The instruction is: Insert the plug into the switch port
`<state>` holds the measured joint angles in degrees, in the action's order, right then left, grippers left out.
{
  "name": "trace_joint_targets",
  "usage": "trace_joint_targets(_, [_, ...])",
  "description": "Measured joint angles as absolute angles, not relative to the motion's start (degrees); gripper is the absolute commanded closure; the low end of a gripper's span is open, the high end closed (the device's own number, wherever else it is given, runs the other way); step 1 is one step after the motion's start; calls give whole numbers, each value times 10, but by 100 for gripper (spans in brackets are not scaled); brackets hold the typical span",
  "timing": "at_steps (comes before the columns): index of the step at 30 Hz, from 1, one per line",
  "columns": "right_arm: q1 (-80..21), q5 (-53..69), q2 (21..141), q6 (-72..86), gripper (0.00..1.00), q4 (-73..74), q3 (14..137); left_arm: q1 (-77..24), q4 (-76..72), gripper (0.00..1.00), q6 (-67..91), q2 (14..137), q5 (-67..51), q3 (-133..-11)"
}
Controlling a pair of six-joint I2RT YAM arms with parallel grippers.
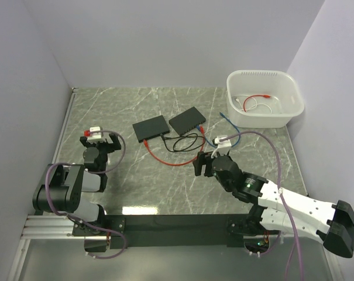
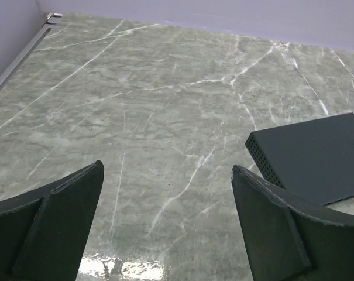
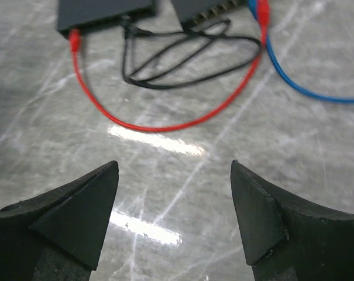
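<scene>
Robotics lab, i.e. a boxed test cell. Plain lilac panels [image 1: 165,41] wall in the marble-look table [image 1: 136,193] at back, left & right. Two robot arms (left arm [image 1: 62,190], right arm [image 1: 294,208]) are bolted to a black plate [image 1: 171,222] along the table's near edge. On the table: black network switches [image 1: 151,127] w/ patch cables [image 1: 175,164], plus a white plastic bin [image 1: 264,99] at its far right corner.
</scene>
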<state>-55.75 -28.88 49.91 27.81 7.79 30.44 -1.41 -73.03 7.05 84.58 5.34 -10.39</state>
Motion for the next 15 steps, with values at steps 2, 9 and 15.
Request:
trace_joint_targets(2, [-555,-274,496,259,15,55,304,-14,-730,7,74,845,58,-104])
trace_joint_targets(9, [-547,-229,463,200,15,17,314,-12,-707,3,72,845,51,-118])
trace_joint_targets(15, [-547,-214,448,190,15,13,319,-4,-689,1,77,845,43,-130])
